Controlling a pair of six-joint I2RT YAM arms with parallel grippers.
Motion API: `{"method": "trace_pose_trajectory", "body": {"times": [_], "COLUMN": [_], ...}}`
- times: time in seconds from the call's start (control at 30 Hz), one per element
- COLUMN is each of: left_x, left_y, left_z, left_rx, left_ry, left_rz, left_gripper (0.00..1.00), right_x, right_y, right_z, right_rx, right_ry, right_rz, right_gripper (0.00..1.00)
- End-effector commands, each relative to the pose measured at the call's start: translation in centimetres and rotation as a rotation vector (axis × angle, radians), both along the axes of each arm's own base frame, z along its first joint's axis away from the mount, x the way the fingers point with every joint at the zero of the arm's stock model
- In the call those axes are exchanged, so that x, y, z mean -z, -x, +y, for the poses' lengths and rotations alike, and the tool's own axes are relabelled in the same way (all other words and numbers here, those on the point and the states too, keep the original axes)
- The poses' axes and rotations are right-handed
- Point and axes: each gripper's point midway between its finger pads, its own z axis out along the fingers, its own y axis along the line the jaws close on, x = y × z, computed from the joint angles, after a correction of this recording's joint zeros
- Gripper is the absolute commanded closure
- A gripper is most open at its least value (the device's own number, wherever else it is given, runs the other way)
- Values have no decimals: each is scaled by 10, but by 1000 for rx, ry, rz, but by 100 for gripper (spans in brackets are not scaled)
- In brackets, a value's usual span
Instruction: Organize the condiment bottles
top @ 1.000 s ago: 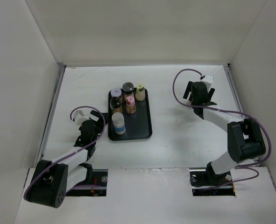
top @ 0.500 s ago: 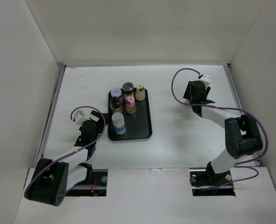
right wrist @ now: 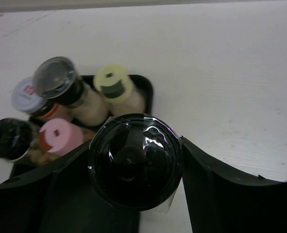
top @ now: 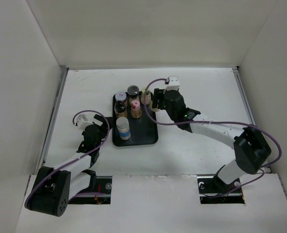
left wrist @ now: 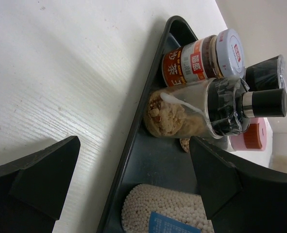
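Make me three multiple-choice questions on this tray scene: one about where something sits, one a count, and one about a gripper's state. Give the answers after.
1. Where does the yellow-green-capped bottle stand?
A) at the far right corner of the black tray
B) at the near left corner of the tray
C) in the middle of the tray

2. How many bottles are in the tray?
A) four
B) six
C) nine

3. What state is the left gripper in?
A) shut on a bottle
B) shut on the tray's rim
C) open, gripping nothing

Answers:
1 A: the top view shows it at the tray's far right corner.
2 B: the top view shows six caps inside the rim.
3 C: its wrist view shows the fingers spread wide, closed on nothing.
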Motion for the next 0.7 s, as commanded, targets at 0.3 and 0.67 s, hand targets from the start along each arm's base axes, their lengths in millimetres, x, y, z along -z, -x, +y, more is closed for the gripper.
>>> {"method": "trace_pose_trajectory", "body": {"times": [0.3,0.67], "left_x": [-19,-9], "left_y": [-5,-8], "left_z": [4,2], "left_rx": [-10,-10], "left_ry": [4,-5], "left_rz": [-72,-38], "left_gripper": [0,0], "right_x": [3,27], "right_y": [-43,-48], "right_z": [84,88], "right_rx": [-86,-75], "right_ry": [-11,9], "right_rz": [-59,-30], "right_gripper": [46,14]}}
